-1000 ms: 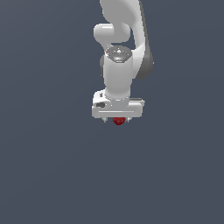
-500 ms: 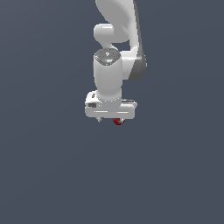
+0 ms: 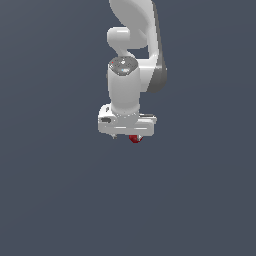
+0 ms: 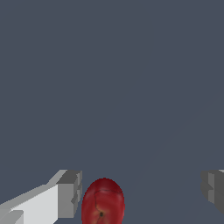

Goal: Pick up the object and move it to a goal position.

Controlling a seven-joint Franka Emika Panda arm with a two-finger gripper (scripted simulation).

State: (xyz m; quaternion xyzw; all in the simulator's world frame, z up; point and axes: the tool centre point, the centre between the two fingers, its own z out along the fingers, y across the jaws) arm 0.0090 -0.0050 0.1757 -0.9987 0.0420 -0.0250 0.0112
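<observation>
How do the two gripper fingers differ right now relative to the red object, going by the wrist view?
One finger sits right beside the dark-red object, nearly touching; the other finger stands well clear of it across a wide gap. The near finger shows its white body and grey pad; the far one is cropped, only grey showing. Both are level, with the gripper open.

A flat, plain slate-grey surface point(image 3: 55, 200) fills both views, with no edge, seam or marking to be seen. Whether it is a worktop or a floor cannot be told. In the wrist view the dark-red object point(image 4: 103, 202) appears against this grey surface; whether it rests on it is unclear from these angles.
</observation>
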